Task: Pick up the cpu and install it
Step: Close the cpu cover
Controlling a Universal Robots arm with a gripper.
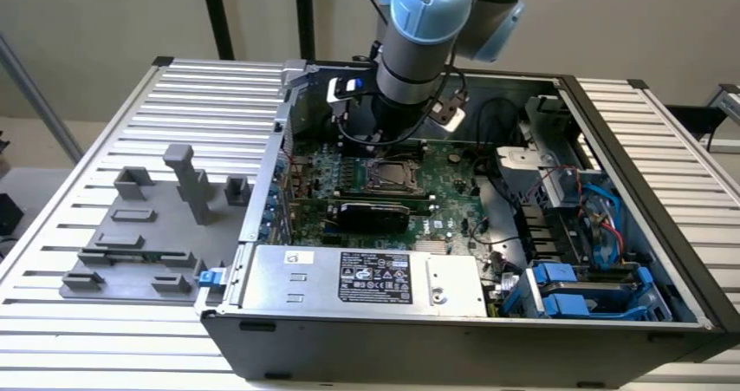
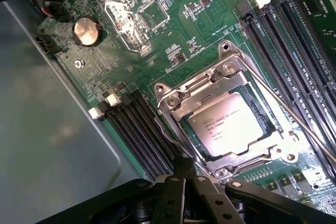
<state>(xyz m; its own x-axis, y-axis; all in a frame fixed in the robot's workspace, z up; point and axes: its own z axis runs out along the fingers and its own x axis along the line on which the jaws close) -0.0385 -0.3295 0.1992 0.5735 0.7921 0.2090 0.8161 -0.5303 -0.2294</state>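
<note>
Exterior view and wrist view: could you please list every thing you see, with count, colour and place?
computer case: one, dark grey, open, on the slatted table.
motherboard: one, green, inside the case.
cpu: one, silver, lying in the socket.
coin battery: one, silver, on the motherboard.
power supply: one, silver, front of the case.
tray: one, grey, with upright blocks, at the exterior view's left.
gripper: one, black, shut, beside the socket.
</note>
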